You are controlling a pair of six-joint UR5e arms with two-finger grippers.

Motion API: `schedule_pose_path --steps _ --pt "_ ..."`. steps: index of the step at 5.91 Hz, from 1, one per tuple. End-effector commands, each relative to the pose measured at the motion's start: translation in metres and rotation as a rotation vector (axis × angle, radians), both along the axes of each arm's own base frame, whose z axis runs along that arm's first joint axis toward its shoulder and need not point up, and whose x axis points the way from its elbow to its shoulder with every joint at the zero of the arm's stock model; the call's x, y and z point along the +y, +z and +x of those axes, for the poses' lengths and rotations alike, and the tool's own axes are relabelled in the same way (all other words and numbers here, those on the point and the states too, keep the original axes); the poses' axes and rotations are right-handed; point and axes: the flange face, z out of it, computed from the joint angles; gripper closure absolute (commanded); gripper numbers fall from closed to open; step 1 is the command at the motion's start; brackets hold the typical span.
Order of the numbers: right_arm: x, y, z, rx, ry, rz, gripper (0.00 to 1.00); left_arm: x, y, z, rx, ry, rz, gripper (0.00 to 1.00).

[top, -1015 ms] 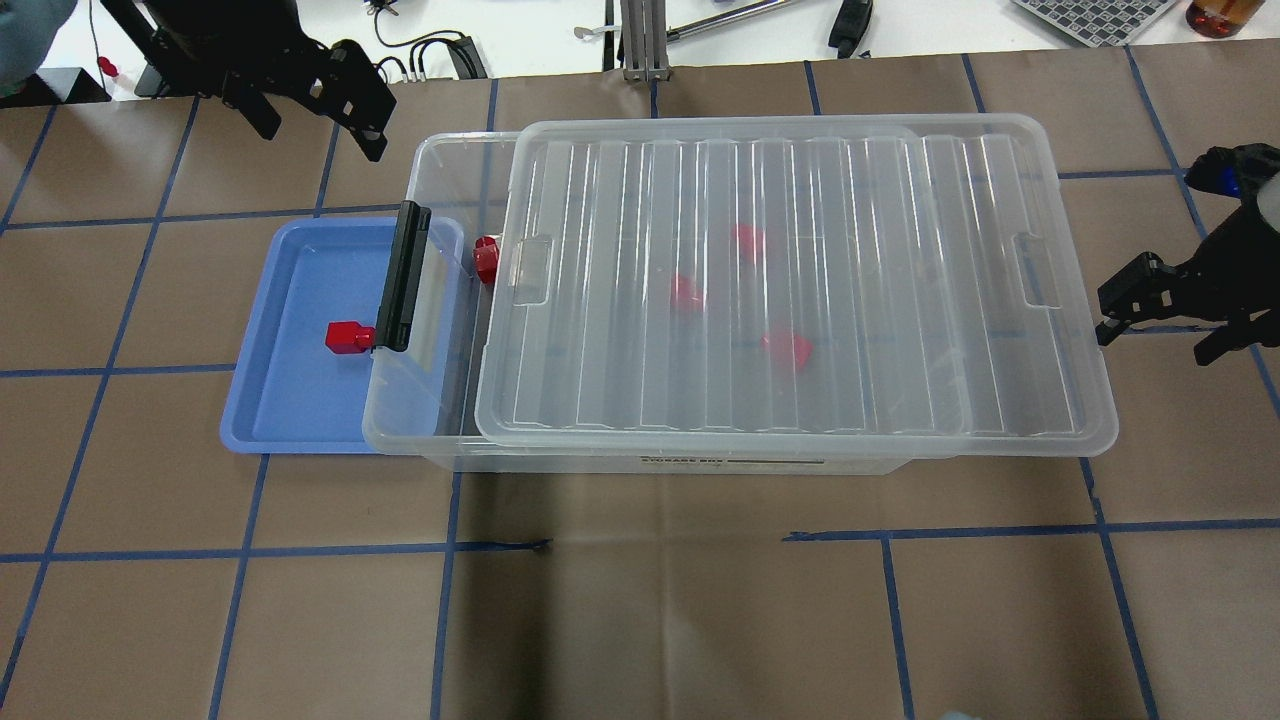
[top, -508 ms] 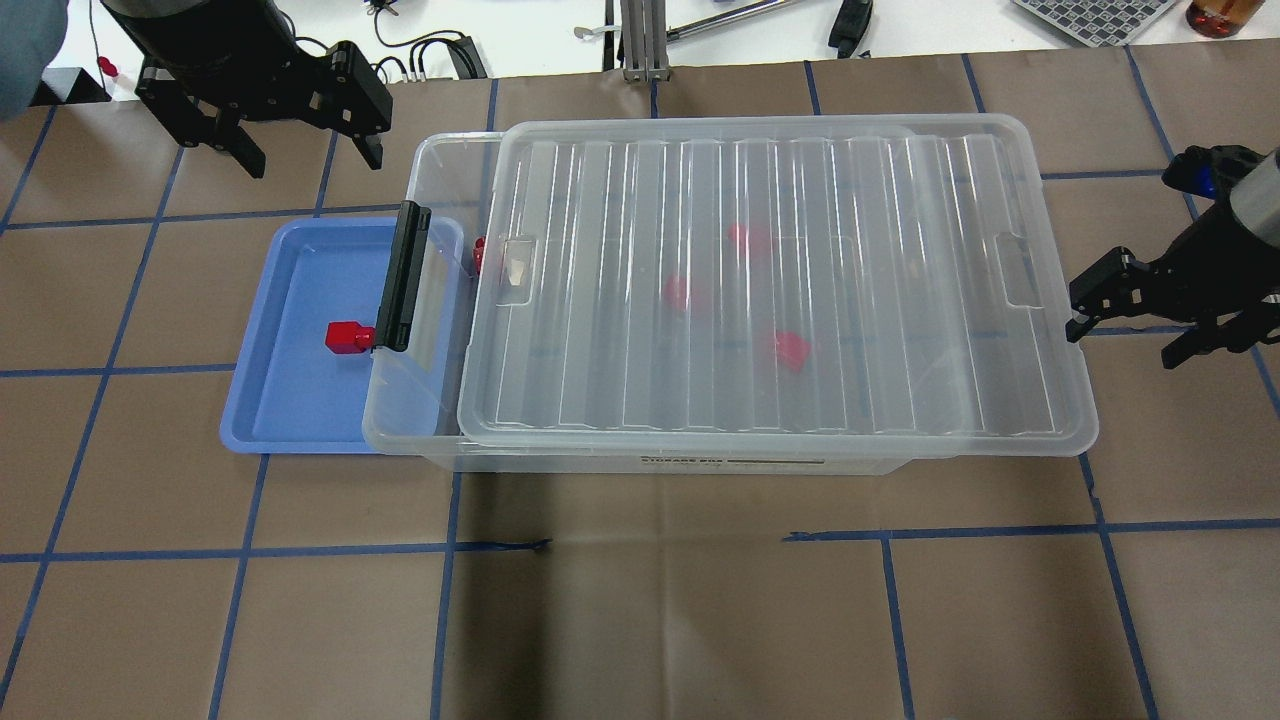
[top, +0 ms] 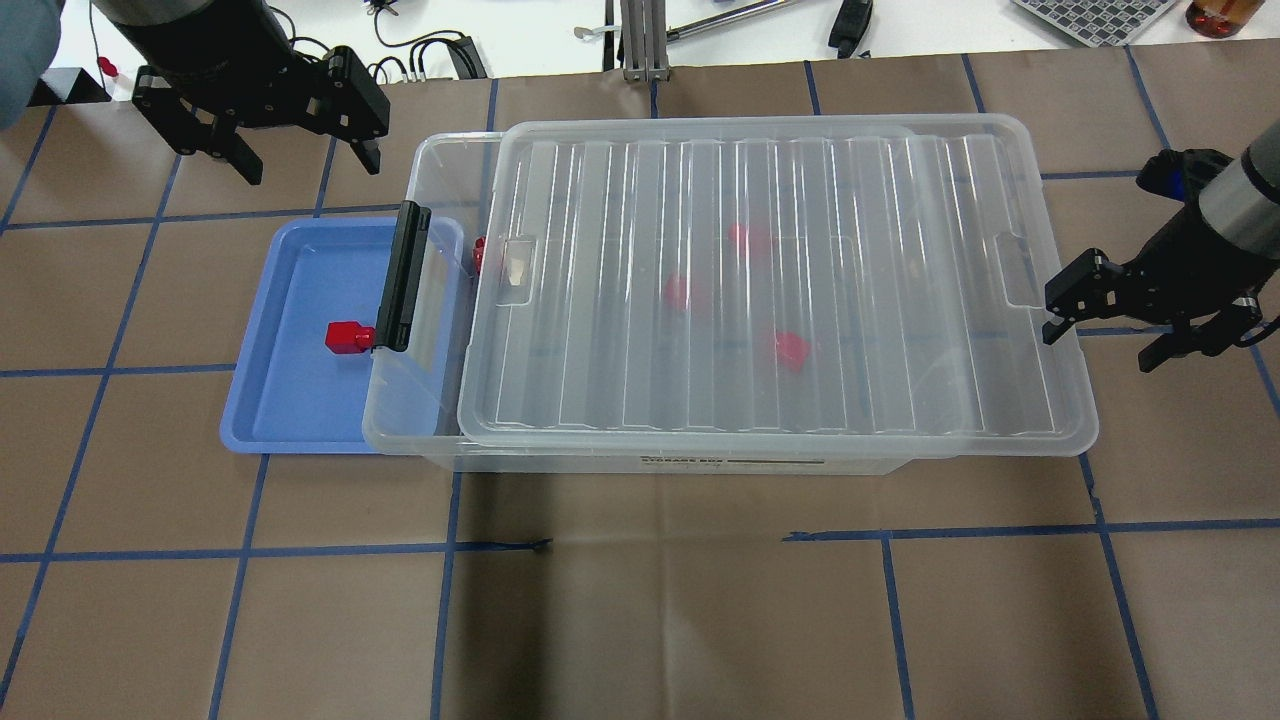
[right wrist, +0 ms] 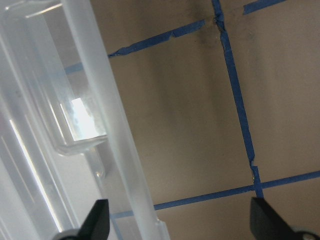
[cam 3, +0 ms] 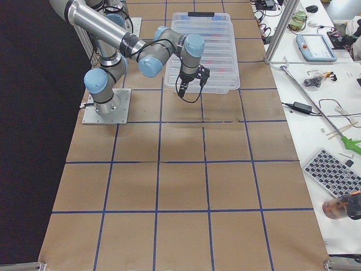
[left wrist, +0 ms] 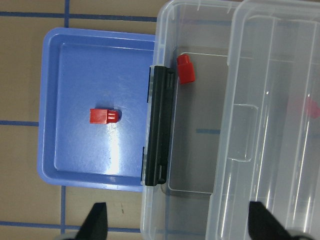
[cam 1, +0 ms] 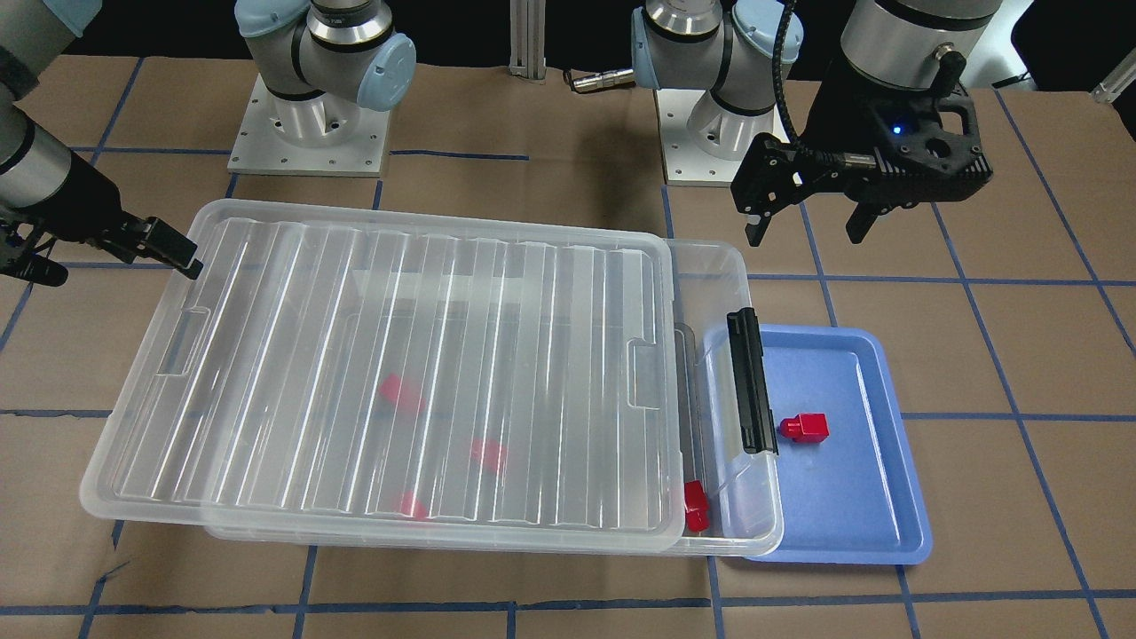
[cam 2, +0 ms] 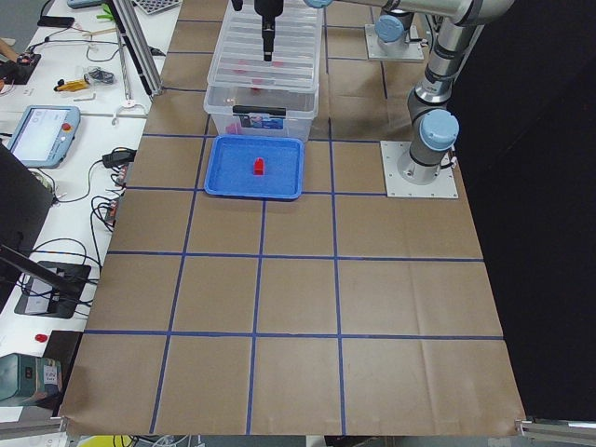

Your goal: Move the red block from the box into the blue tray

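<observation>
Left end effector is open, hovering beyond the tray's far edge. The block I want sits in the box's uncovered strip beside the latch, long axis parallel to it. Left arm's way nearer; right end effector, open too, is at the lid's other end.

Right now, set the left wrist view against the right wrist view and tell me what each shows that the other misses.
Only the left wrist view: the blue tray with one red block lying in it, the black latch, and a second red block in the uncovered end of the box. Only the right wrist view: bare table past the lid's end away from the tray, crossed by blue tape lines. Both: the clear ribbed lid, and an open gripper at the bottom edge, the left gripper and the right gripper, fingertips spread wide.
</observation>
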Motion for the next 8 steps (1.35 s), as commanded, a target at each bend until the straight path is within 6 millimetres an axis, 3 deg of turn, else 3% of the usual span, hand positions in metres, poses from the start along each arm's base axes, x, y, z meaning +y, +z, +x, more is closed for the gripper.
schedule_pose_path --steps 1,4,8 --pt "-0.002 0.000 0.009 -0.062 -0.006 -0.020 0.00 0.000 0.000 0.000 0.001 0.001 0.000 0.02" --pt "-0.005 -0.003 0.039 -0.094 0.050 -0.024 0.00 -0.002 -0.002 0.002 0.009 0.002 0.003 0.02" --pt "0.000 -0.015 0.055 -0.176 0.018 -0.020 0.00 -0.002 -0.002 0.003 0.012 0.006 0.003 0.02"
